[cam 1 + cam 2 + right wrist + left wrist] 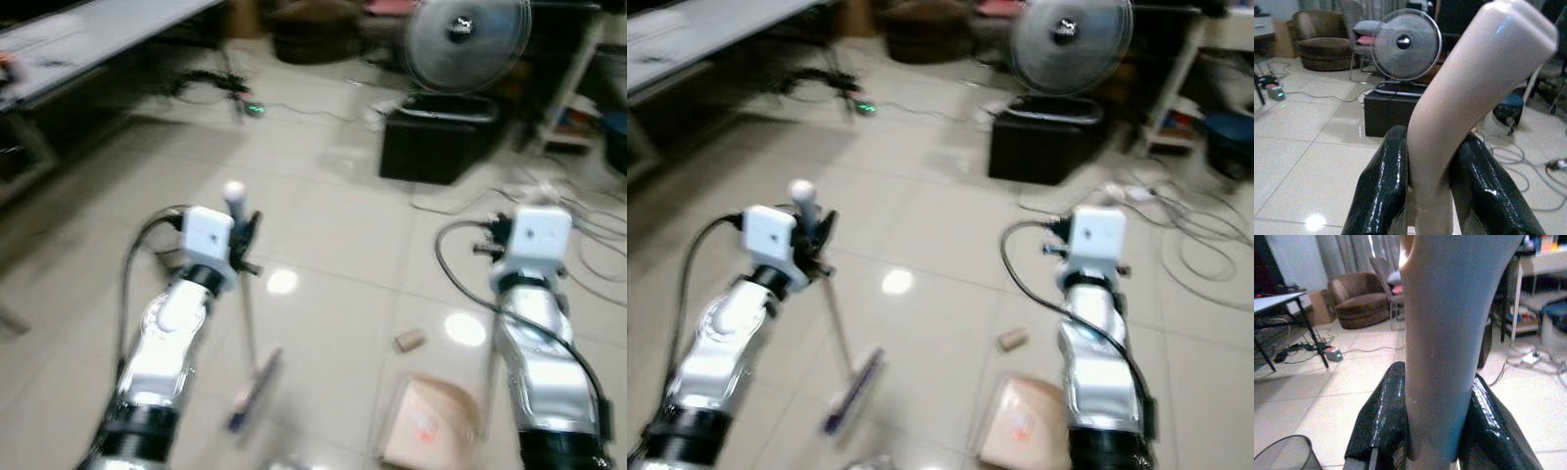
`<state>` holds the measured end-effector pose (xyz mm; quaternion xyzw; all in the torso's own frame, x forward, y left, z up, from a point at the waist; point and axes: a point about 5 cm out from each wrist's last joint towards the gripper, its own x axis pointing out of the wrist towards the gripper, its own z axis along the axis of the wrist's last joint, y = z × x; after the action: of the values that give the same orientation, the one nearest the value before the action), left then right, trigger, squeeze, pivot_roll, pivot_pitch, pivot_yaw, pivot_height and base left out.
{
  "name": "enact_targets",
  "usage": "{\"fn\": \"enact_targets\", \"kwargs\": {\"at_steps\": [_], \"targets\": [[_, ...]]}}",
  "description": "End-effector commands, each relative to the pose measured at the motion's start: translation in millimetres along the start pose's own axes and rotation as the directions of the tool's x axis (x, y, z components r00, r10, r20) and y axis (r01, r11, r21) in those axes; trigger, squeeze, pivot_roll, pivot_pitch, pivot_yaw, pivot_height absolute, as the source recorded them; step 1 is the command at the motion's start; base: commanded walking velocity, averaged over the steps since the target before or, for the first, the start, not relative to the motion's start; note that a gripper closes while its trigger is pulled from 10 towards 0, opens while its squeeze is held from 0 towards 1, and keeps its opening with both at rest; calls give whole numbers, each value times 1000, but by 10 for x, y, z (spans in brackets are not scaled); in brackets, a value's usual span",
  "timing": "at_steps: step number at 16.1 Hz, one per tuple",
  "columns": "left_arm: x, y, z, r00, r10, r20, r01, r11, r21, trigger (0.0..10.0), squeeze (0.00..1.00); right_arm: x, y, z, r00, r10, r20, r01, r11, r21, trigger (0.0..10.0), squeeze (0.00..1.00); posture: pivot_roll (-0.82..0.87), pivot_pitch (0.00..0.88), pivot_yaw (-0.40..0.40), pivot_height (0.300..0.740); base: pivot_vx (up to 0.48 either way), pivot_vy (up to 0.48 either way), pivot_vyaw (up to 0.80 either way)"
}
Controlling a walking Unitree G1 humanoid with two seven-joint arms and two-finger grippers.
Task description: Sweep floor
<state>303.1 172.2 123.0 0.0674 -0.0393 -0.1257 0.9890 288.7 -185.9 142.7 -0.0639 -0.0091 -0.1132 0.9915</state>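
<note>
Your left claw is clenched on the broom handle, with a black finger pressed against each side of the pale shaft. From the head cameras the broom stands nearly upright off that claw, rounded tip at the top and the blurry purple-ish brush head down on the floor, on the far side from the box and nearer the robot. Your right claw is clamped on the dustpan handle too, the curved pale grip squeezed between both fingers. The tan pan itself sits low on the tiles right in front of the right arm, well on the near side of the box. A small brown scrap lies on the floor just beyond the pan, between it and the box, and it's apart from both the broom head and the pan. The black box sits straight ahead with a fan standing right on top of it, and loose cables trail across the tiles to the right of the box. A long surface runs off to the far left of it. Head views are kinda blurry, so fine details are soft.
</note>
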Motion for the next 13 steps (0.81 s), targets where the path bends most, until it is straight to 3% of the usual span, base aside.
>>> {"fn": "enact_targets", "kwargs": {"at_steps": [1, 4, 11, 13], "targets": [[55, -41, 102, 999, -18, 41, 18, 1000, 19, 10000, 0, -2, -50, 75, 999, -18, 39, 17, 1000, 16, 10000, 0, -20, 37, 80, 740, 480, 0, -800], [66, -50, 107, 999, -22, 46, 21, 1000, 21, 10000, 0, -5, -68, 87, 998, -26, 52, 26, 1000, 11, 10000, 0, -21, 37, 81, 740, 480, 0, -800], [78, -32, 113, 999, -12, 48, 10, 999, 38, 10000, 0, -6, -106, 90, 997, -28, 70, 28, 1000, 2, 10000, 0, -24, 58, 88, 740, 480, 0, 0], [79, -16, 106, 999, -3, 45, 1, 999, 48, 10000, 0, 0, -104, 77, 998, -26, 63, 26, 1000, 8, 10000, 0, -22, 61, 88, 740, 0, 0, 0]]}}
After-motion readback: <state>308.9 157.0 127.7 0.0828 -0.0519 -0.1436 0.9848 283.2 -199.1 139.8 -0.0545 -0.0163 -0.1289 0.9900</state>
